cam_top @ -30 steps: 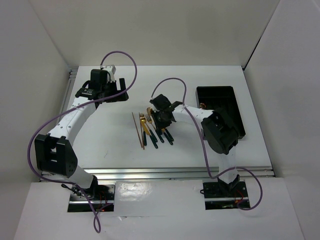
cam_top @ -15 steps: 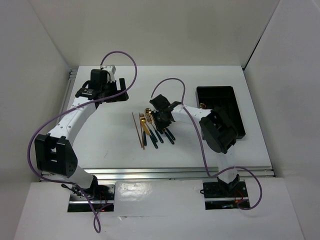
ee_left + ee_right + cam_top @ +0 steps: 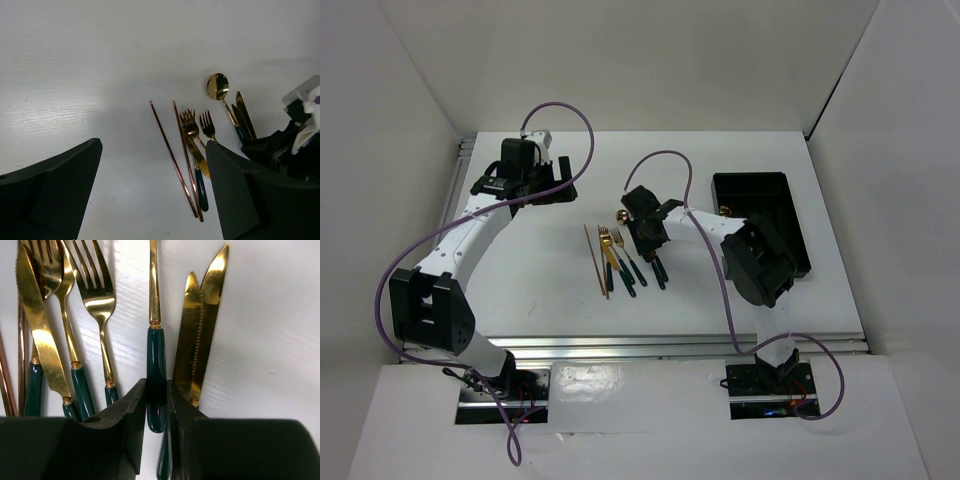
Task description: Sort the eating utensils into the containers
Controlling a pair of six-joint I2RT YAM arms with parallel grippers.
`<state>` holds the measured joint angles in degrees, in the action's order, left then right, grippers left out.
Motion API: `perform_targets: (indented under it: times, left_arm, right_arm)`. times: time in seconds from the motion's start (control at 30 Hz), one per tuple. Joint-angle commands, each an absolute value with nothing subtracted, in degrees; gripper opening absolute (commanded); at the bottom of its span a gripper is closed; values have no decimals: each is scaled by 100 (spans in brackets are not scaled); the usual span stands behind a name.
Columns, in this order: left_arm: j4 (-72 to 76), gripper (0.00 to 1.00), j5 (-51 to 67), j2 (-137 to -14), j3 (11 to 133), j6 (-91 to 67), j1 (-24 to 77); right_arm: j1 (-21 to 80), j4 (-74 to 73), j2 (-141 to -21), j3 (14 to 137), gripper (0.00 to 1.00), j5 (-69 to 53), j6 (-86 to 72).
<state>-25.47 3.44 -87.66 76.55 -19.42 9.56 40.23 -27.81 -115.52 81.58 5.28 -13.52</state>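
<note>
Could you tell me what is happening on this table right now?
The right gripper is closed around the teal handle of a gold spoon, which lies among the forks, knives and chopsticks. The black tray sits to the right, away from them. The left gripper hovers open at the far left, holding nothing.

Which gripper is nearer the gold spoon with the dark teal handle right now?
Right. The right gripper clamps the gold-headed, teal-handled spoon by its handle; the left gripper hangs open, well off to the spoon's left.
</note>
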Motion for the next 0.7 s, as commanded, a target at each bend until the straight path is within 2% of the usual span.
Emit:
perform_targets:
  times: [0.0, 0.17, 0.3, 0.67]
  left_arm:
    - [-2443, 100, 378, -8675, 7840, -1872, 940]
    - [-2443, 100, 378, -8675, 7840, -1872, 940]
    - [-2443, 100, 378, -8675, 7840, -1872, 940]
    - [-2443, 100, 431, -8675, 7840, -1872, 940]
  right_arm:
    - [3868, -2970, -10847, 8578, 2, 940, -1222]
    - [3455, -3085, -9959, 8640, 2, 1054, -1160]
    - [2981, -3137, -9336, 8087, 3, 1406, -1107]
    - [1969, -3787, -8587, 6874, 4, 2057, -1354]
